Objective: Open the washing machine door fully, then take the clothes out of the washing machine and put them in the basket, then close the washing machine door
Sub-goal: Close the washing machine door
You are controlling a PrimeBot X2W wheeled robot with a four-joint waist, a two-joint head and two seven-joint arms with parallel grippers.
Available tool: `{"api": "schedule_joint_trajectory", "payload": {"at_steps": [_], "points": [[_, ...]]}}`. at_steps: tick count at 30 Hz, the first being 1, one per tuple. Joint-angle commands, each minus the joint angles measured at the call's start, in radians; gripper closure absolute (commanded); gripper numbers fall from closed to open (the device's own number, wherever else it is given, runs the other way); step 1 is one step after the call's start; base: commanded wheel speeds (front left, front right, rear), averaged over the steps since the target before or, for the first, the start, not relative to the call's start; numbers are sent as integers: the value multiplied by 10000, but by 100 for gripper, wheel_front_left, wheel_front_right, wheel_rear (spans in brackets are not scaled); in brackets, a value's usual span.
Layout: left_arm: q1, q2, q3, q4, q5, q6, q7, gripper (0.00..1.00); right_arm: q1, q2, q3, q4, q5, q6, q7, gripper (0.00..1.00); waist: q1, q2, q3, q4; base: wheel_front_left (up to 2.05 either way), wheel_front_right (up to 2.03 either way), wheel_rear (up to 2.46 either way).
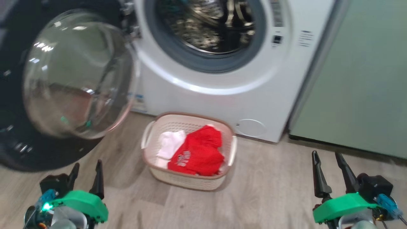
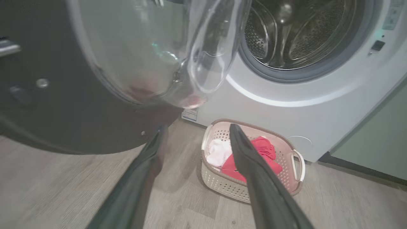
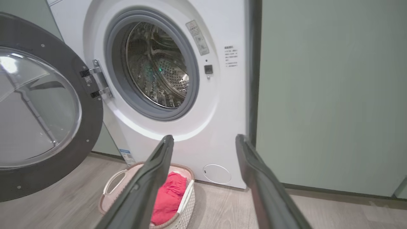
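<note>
Pictured at right side of cream basket: red jersey, white lettering unreadable; left gripper and right gripper spread wide, empty.

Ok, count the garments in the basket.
2: the red jersey on the right of the basket, the white garment on its left. Others may be hidden underneath.
</note>
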Motion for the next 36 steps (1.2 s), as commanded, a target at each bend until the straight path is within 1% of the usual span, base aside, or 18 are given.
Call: {"api": "schedule_joint_trajectory", "payload": {"at_steps": [1, 9, 17, 22, 23, 24, 25, 26, 28, 31, 33, 36], "points": [[-655, 273, 452, -323, 75, 64, -92, 0, -366, 1, 232, -337, 46, -6, -109, 0, 0, 0, 101, 772, 0, 0, 0], [-858, 317, 542, -353, 224, 99, -93, 0, -497, 18, 237, -340, 21, -6, -109, 0, 0, 0, 275, 2141, 0, 0, 0], [-598, 227, 1208, -827, 191, 323, -93, 0, -1047, -130, 732, -189, 64, -6, -109, 0, 0, 0, 680, 2475, 0, 0, 0], [-420, 140, 1556, -1059, 147, 310, -93, 0, -1171, -210, 838, -139, 113, -6, -109, 0, 0, 0, 744, 2520, 0, 0, 0], [-383, 106, 1660, -1117, 116, 302, -93, 22, -1185, -225, 851, -129, 124, -6, -109, 0, 0, 0, 748, 2524, 0, 0, 0], [-344, 49, 1795, -1183, 47, 295, -93, 53, -1193, -238, 863, -117, 134, -6, -109, 0, 0, 0, 748, 2525, 0, 0, 0], [-324, 17, 1973, -1223, -85, 250, -93, 92, -1195, -248, 874, -105, 144, -6, -109, 0, 0, 0, 743, 2523, 0, 0, 0], [-327, -10, 2190, -1242, -285, 169, -93, 100, -1191, -257, 880, -96, 153, -6, -109, 0, 0, 0, 736, 2518, 0, 0, 0], [-343, -38, 2609, -1237, -688, 24, -93, 100, -1165, -260, 850, -92, 165, -6, -109, 0, 0, 0, 716, 2502, 0, 0, 0], [-586, 46, 3323, -982, -1756, -318, -2, 100, -1080, -243, 736, -111, 177, -6, -109, 0, 0, 0, 675, 2463, 0, 0, 0], [-916, 211, 3849, -801, -2631, -485, 290, 100, -1001, -218, 642, -137, 175, -6, -109, 0, 0, 0, 646, 2435, 0, 0, 0], [-1536, 680, 4497, -481, -3707, -592, 982, 100, -869, -166, 466, -179, 163, -6, -109, 0, 0, 0, 613, 2388, 0, 0, 0]]}}
